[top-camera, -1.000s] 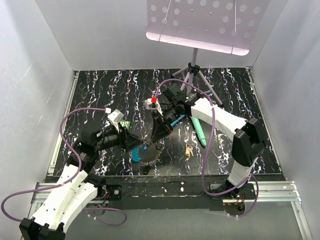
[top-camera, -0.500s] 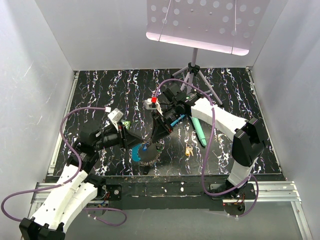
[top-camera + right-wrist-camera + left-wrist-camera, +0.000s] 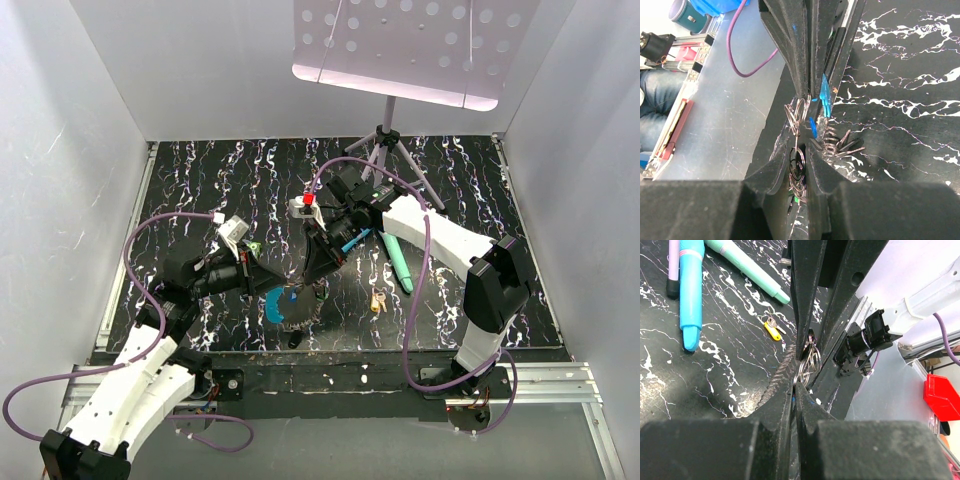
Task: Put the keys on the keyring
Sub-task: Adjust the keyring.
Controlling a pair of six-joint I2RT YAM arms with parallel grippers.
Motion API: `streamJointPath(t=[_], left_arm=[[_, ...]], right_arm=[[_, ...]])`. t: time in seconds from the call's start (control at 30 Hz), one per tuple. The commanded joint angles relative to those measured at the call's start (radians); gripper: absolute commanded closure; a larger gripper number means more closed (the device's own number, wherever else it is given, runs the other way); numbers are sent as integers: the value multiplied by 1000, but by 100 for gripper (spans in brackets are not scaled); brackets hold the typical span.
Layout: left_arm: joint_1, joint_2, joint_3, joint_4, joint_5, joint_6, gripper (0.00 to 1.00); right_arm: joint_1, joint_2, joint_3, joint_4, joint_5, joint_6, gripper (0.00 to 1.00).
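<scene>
The keyring (image 3: pixel 292 310), a grey coiled loop with a bright blue section, hangs in the air under both grippers; its coil (image 3: pixel 776 379) runs up to my left jaws. My left gripper (image 3: pixel 794 384) is shut, pinching a thin wire split ring (image 3: pixel 796 110). This ring links down to a bunch of split rings (image 3: pixel 799 167) that my right gripper (image 3: pixel 807 146) is shut on. A green key head (image 3: pixel 798 198) shows below that bunch and a blue one (image 3: pixel 813 126) beside it. A yellow key (image 3: pixel 772 331) lies loose on the table to the right (image 3: pixel 377 301).
A teal stick (image 3: pixel 397 262) and a blue marker (image 3: pixel 690 295) lie on the black marbled table (image 3: pixel 200 180) behind the grippers. A tripod stand (image 3: pixel 385 140) stands at the back. The table's near edge (image 3: pixel 330 350) is close below the keyring.
My left gripper's jaws have closed from half open to shut on the ring. The right gripper has held still with its bunch.
</scene>
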Motion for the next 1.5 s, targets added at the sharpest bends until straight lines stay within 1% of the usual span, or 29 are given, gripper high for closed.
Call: streamJointPath(t=[0.0, 0.17, 0.4, 0.5, 0.8, 0.97, 1.1, 1.2, 1.33, 1.43, 1.47], left_arm=[[0, -8, 31, 0, -10, 0, 100], [0, 15, 65, -32, -28, -13, 100], [0, 115, 203, -287, -88, 7, 100], [0, 142, 224, -344, -86, 1, 100], [0, 188, 264, -373, -73, -34, 100], [0, 242, 322, -436, -73, -42, 100], [0, 264, 339, -473, -59, -37, 100], [0, 268, 330, -476, -53, -33, 100], [0, 256, 325, -478, -53, 2, 100], [0, 232, 327, -490, -79, 65, 100], [0, 215, 324, -488, -86, 85, 100]], right_arm=[[-1, -10, 55, 1, -29, 15, 94], [5, -10, 55, 1, 0, 13, 94], [35, -5, 58, 0, 114, -1, 93], [38, -2, 64, 0, 142, -1, 93], [64, -14, 60, -6, 227, -36, 93], [86, -14, 61, -8, 267, -47, 93], [98, -16, 63, 0, 319, -44, 93], [100, -14, 63, 3, 298, -37, 92], [100, -11, 63, 1, 255, -27, 89], [100, -8, 69, -20, 199, -33, 81], [100, -8, 72, -28, 174, -39, 75]])
